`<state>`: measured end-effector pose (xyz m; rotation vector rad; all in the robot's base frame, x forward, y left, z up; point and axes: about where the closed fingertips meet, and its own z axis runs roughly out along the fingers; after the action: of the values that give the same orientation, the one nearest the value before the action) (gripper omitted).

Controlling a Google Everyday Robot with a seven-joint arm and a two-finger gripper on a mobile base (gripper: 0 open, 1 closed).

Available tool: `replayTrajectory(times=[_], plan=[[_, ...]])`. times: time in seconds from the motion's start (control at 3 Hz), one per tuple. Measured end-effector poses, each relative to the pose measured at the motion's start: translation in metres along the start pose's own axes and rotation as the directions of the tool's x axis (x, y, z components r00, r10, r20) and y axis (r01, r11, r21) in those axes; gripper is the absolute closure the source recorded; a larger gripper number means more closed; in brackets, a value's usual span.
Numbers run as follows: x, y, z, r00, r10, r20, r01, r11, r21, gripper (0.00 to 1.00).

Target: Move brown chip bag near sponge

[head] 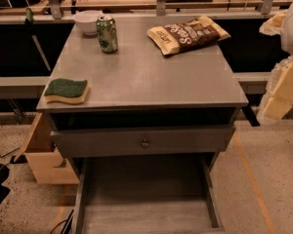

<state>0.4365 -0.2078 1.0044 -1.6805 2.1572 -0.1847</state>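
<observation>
Camera view: brown chip bag (188, 34) on the worktop's (146, 77) far right, sponge (67, 90) well apart at the near left edge; pincer (277, 104) hangs beyond the right side, state impossible to tell; a top-down grab mid-bag looks best.

We work with a single camera view. It stands in front of the table (146, 77), above tabletop height, and faces forward and downward, near enough that the tabletop spans most of the frame. The gripper (278, 99) sits at the right edge, off the table's right side; the table and its drawer (144, 141) lie left of the gripper.
</observation>
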Motion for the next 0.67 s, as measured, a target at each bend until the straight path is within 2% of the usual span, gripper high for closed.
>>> replayTrajectory(times=[0.33, 0.67], plan=[[0.0, 0.0, 0.0, 1.0, 0.0, 0.0, 0.0, 1.0, 0.0, 0.0], [-0.009, -0.019, 0.006, 0.996, 0.023, 0.082, -0.026, 0.9991, 0.034, 0.0]])
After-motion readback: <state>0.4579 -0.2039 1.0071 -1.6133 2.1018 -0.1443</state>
